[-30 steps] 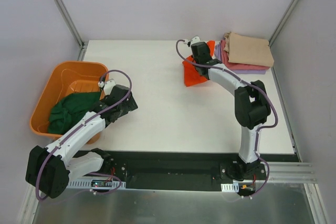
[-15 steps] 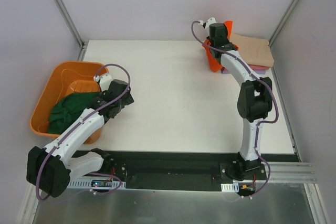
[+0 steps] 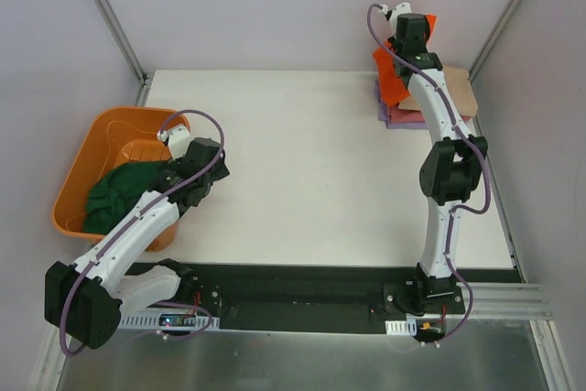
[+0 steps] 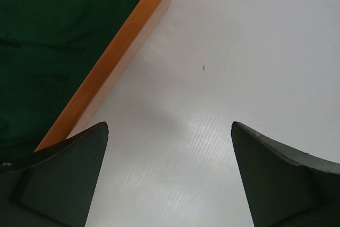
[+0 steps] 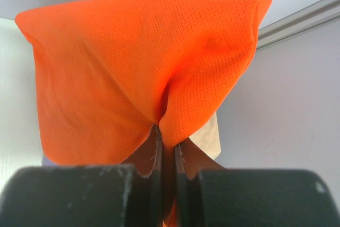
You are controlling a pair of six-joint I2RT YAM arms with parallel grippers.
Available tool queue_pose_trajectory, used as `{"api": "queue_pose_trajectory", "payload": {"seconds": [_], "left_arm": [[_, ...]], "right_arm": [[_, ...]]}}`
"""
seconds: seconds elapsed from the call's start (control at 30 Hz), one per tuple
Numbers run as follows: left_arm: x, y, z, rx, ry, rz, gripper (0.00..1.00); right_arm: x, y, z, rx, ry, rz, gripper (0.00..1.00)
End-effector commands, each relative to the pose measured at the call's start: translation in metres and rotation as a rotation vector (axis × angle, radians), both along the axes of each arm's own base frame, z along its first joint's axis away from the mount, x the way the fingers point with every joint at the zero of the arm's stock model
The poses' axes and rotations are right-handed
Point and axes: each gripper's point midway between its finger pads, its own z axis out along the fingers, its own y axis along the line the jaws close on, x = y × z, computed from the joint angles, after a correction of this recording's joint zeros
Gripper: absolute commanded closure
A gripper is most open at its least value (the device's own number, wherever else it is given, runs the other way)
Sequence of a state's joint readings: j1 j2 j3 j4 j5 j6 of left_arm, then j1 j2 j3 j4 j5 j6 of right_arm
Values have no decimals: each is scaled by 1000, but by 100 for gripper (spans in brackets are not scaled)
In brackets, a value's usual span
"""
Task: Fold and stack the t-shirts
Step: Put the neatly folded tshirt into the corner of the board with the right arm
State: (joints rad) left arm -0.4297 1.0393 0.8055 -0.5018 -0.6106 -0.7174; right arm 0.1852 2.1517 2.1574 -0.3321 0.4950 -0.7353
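As the orange shirt [image 5: 122, 62] likely belongs on the stack [image 3: 462, 91], the right gripper [image 5: 169, 147] pinches it above, upper right. The left gripper [image 4: 169, 127] hangs spread beside the tub [image 4: 118, 56].

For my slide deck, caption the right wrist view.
Right gripper clamped on a bunched orange t-shirt that drapes in folds.

Bunched orange shirt [image 3: 392, 82] held above folded stack [image 3: 461, 90]; green shirt [image 3: 119, 191] crumpled in tub [image 3: 85, 149].

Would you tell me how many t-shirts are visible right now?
5: the orange t-shirt hangs from the right gripper, the green t-shirt lies in the tub, and tan, pink-red and lavender ones are stacked far right. Others may be hidden.
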Motion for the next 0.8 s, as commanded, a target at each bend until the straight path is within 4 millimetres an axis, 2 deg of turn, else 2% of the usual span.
{"api": "queue_pose_trajectory", "payload": {"seconds": [0.0,0.13,0.37,0.47,0.6,0.63,0.77], "left_arm": [[4,9,18,10,-45,40,1],[5,7,13,10,-25,37,1],[9,4,8,8,0,32,1],[12,2,7,11,12,27,1],[16,-2,5,9,27,17,1],[17,-3,5,6,29,14,1],[18,-4,2,12,45,8,1]], "right_arm": [[3,-8,13,62,-29,-26,100],[8,-25,7,88,-20,-58,100],[18,-62,-26,183,3,-128,100],[24,-81,-48,190,25,-160,99],[34,-79,-71,230,47,-148,100],[34,-93,-76,237,47,-167,100],[40,-105,-95,224,56,-193,100]]}}
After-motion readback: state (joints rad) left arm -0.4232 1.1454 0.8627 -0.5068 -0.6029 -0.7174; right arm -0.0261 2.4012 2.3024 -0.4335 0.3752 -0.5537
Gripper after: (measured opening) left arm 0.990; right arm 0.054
